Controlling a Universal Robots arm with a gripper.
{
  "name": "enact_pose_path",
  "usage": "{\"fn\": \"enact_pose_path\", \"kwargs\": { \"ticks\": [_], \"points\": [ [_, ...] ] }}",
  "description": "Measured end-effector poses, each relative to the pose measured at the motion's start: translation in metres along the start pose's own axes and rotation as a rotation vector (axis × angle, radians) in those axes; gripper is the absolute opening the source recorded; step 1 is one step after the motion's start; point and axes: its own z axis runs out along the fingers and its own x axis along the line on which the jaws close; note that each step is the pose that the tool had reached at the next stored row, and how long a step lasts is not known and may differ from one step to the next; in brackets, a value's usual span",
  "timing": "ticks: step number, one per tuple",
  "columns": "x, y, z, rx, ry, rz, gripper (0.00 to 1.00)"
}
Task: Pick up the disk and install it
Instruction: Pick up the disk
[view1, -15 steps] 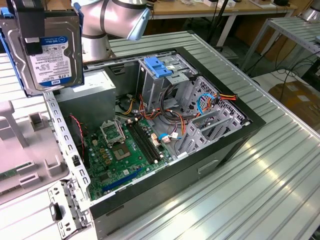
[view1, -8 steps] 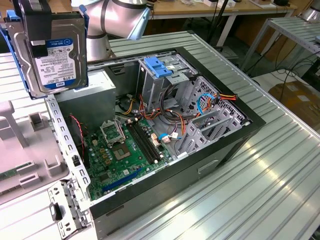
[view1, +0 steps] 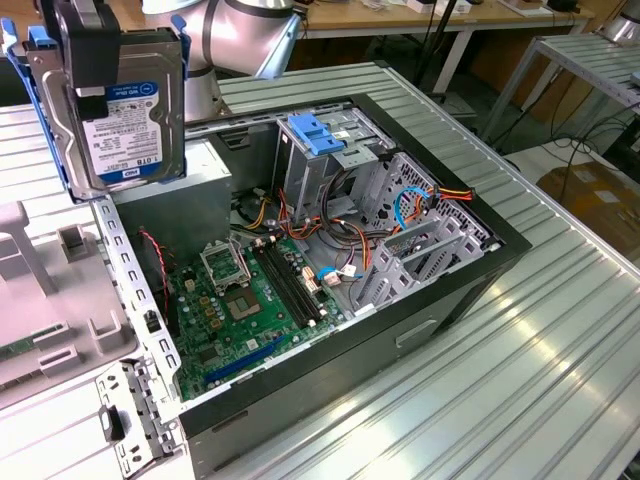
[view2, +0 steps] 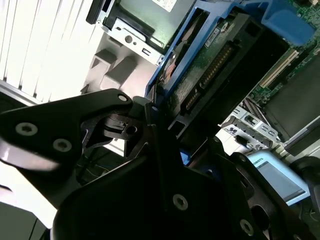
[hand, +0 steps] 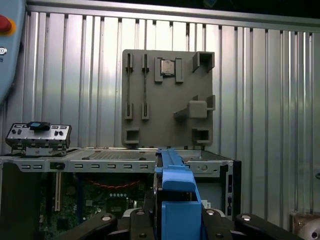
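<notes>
- Well, the gripper (view1: 92, 70) is cut off by the top edge of the exterior view, so its upper part is hidden.
- Its black fingers are clamped tight on the disk (view1: 135, 110).
- The disk is up in the air at the exterior view's left, over the near corner of the grey box (view1: 175, 205).
- It stands on end with its long side going up and down, tipped a little. Its flat face with the label looks at the exterior camera.
- In the first wrist view the disk (hand: 176, 200) is seen edge-on, so the label is hidden and a blue side rail shows.
- In the second wrist view the plug end of the disk (view2: 215, 65) shows, partly dark.
- The computer case (view1: 440, 320) lies on the table (view1: 520, 380) with its open side up.
- The metal cage (view1: 320, 150) with the blue latch sits at the far end of the case, well apart from the disk.
- Wires (view1: 445, 190) bunch up just beside the cage.
- The green board (view1: 235, 310) lies flat on the case floor.
- A grey tray (hand: 167, 95) lies on the table beside the case.
</notes>
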Motion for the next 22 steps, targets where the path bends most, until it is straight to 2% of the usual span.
{"fn": "enact_pose_path", "kwargs": {
  "ticks": [11,14,18,22],
  "points": [
    [0.0162,-0.0067,-0.0014,-0.0001,0.0000,0.000,0.36],
    [0.0240,-0.0096,-0.0021,-0.0003,0.0000,0.000,0.36],
    [0.0308,-0.0128,-0.0026,-0.0006,0.0000,0.000,0.36],
    [0.0416,-0.0190,-0.0036,-0.0016,0.0000,0.000,0.36]
  ]
}}
